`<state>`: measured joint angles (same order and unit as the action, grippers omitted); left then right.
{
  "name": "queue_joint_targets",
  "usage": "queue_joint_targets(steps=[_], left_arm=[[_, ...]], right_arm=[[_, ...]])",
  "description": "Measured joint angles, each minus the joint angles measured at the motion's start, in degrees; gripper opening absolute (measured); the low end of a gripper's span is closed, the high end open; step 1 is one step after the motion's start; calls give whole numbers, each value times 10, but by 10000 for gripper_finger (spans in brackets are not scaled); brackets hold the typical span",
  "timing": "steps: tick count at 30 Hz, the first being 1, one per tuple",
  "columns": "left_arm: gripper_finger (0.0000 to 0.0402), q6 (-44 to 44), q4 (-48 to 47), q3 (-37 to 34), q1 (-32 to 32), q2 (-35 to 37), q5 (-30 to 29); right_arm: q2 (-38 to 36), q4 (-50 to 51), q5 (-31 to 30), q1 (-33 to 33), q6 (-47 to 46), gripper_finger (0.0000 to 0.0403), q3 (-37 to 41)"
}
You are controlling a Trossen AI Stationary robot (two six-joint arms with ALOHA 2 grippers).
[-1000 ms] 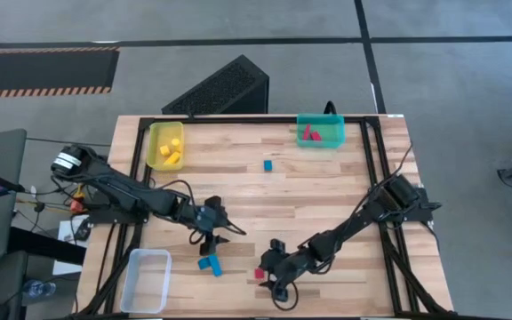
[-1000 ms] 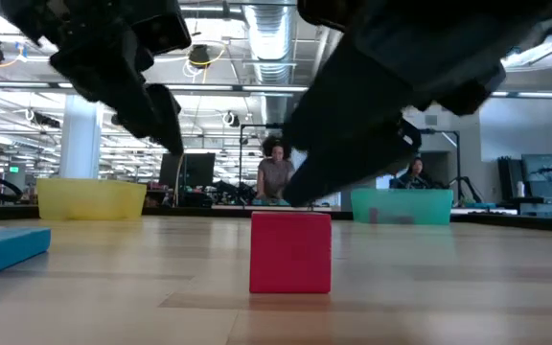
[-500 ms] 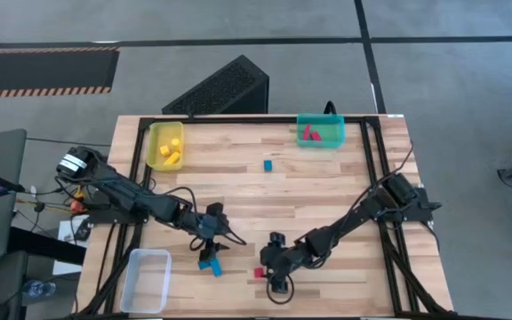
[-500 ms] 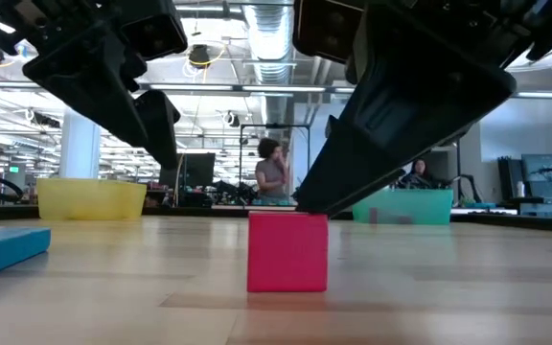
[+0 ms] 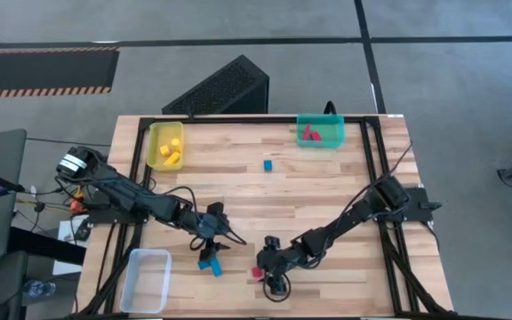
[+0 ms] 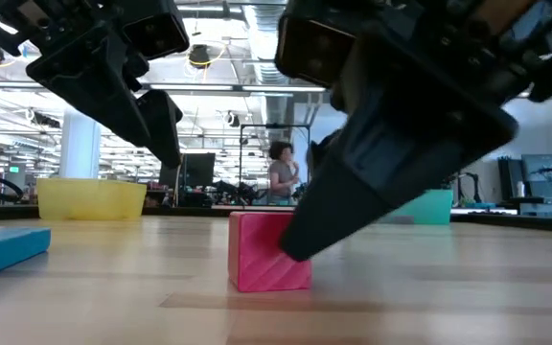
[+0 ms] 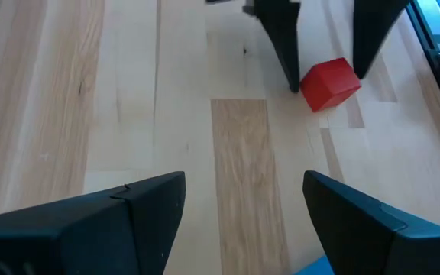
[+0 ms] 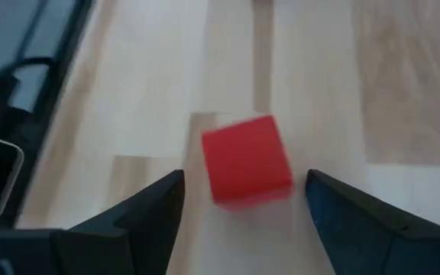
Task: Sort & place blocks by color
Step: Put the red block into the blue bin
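Blocks lie scattered over a pale wooden surface (image 5: 327, 191) seen from above, some of them already sorted. A red cube (image 5: 258, 273) sits near the front edge, a little right of centre. The right gripper (image 5: 274, 277) is lowered over this cube with its fingers spread wide, one on each side, not yet closed. In the right wrist view the red cube (image 8: 247, 159) fills the gap between the two dark fingers (image 8: 128, 221). In the low view one finger seems to touch the cube's side and the cube (image 6: 268, 251) looks slightly turned, so the hold is not yet square.

To the left, the left gripper (image 5: 212, 240) hangs open just above a blue bar (image 5: 209, 263) that rests on the surface. It is empty and probably lined up to take that bar.

At the far left corner, a yellow bin (image 5: 165, 145) holds yellow blocks (image 5: 172, 153). At the far right, a teal bin (image 5: 320, 132) holds red blocks (image 5: 309, 134), which is likely where the red cube belongs. A small blue cube (image 5: 268, 164) lies alone on the surface towards the far side, between the two bins. A clear bin (image 5: 146, 278) waits at the near left corner; it appears empty and probably takes the blue pieces.
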<state>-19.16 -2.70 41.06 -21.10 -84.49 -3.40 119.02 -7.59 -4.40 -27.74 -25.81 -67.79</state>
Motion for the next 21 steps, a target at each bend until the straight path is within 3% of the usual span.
queue_joint_targets(steps=[5,12,17,21], left_arm=[[252,0,7,0,0,0,0],[252,0,10,0,0,0,0],[252,0,7,16,4,0,0],[252,-1,4,40,25,0,0]], right_arm=[[2,-4,26,10,8,240,0],[-2,-4,34,13,4,115,0],[-35,64,17,16,-28,114,1],[-92,154,-74,16,-41,114,1]])
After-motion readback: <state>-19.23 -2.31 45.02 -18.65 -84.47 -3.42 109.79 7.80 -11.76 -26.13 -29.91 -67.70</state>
